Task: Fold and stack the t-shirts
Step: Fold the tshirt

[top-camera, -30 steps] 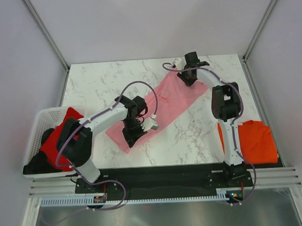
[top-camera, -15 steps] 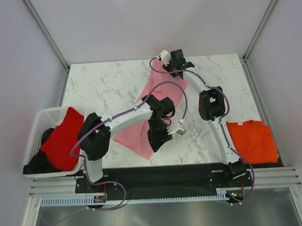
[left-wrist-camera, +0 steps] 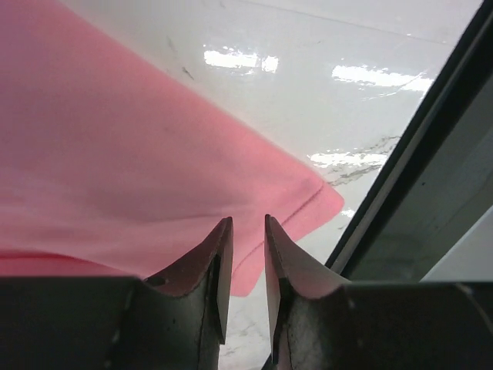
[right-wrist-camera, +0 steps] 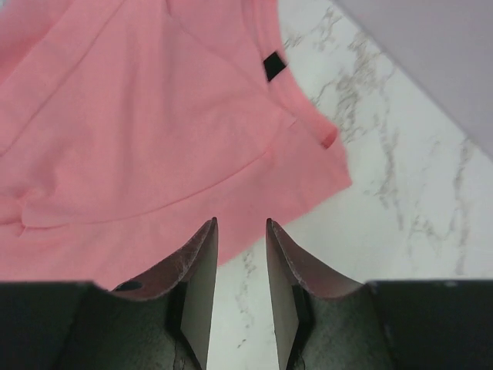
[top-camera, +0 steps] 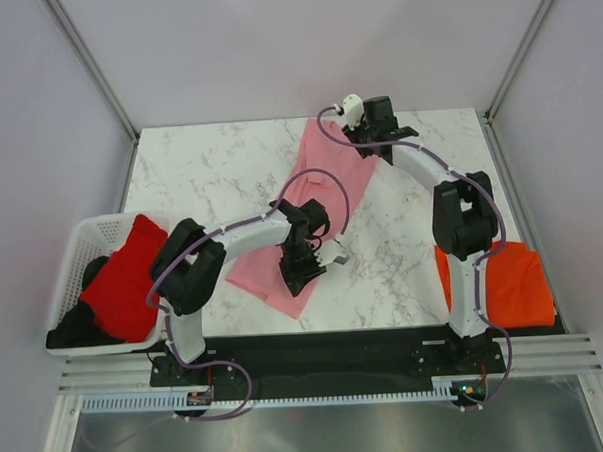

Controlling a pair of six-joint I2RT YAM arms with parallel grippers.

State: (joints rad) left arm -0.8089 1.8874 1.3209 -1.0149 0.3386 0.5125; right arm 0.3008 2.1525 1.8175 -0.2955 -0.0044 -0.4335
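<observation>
The pink shirt is lying across the table, my left jaws at its near corner, my right jaws at its far end; I cannot tell whether either is gripping it.

Far-left white marble table top open, also the strip between light pink fabric t-shirt and white right arm. Pink t-shirt plus white left arm cross the centre. White plastic lattice basket blocks left edge, bright orange fabric t-shirt covers near-right corner.
</observation>
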